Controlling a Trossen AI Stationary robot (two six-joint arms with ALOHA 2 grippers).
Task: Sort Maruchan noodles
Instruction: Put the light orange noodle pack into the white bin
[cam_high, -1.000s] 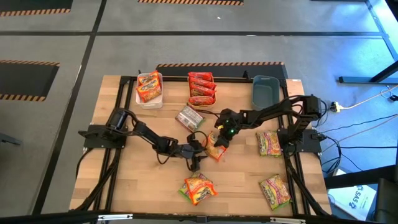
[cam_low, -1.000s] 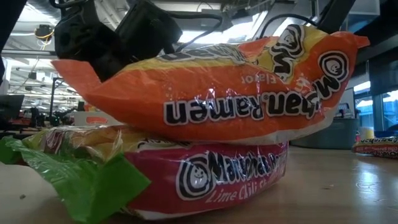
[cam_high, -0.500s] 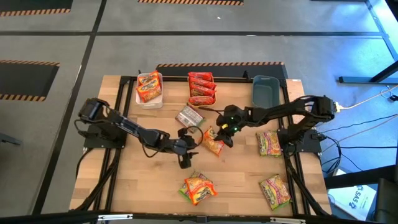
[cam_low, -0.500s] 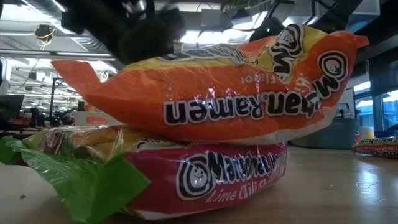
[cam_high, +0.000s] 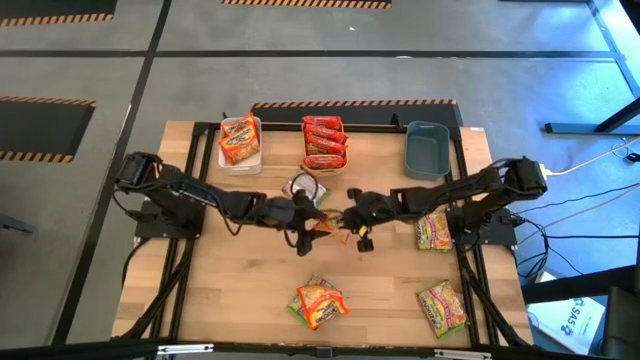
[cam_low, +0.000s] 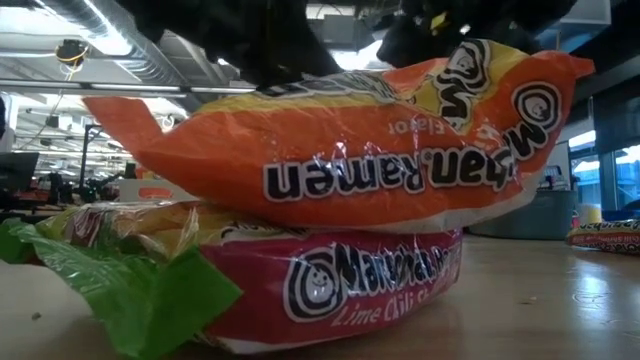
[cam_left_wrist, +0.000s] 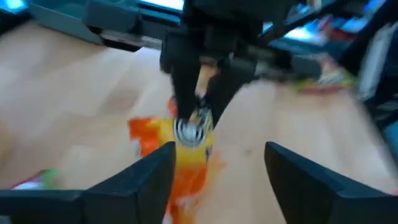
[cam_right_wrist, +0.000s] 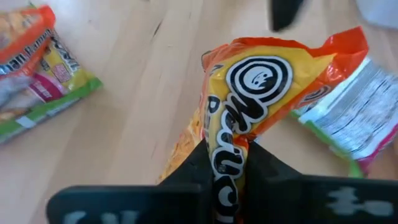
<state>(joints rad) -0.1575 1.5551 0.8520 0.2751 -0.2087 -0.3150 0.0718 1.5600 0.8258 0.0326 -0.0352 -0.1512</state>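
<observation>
two dark arms meet at the middle of the pale wooden tabletop in the high view. the left pincer and the right pincer close in from either side on a crinkly orange-yellow packet. upper left of centre, a white bin holds orange packets; beside it a stack of red packets fills the middle bin, and a grey-blue bin sits upper right. a silvery-backed packet lies just above the left pincer. two green-yellow packets lie at right, and a small heap at lower centre.

low view: that heap fills the frame, a puffy orange packet on top of a red lime-chili one with a green foil corner at lower left. it blocks nearly all of the tabletop behind; only dark arm shapes show along the top edge, so the held packet is hidden here.

left wrist view: the left pincer's own fingers stand spread wide at the bottom, nothing between them. beyond, the right pincer hangs down with its fingers pressed onto the top edge of the orange-yellow packet; the picture is blurred.

right wrist view: the glossy packet stands upright, pinched between the right pincer's fingers, its round black-and-white logo facing the camera. behind it at right lies a silvery, green-edged packet; at upper left, a green-yellow packet.
</observation>
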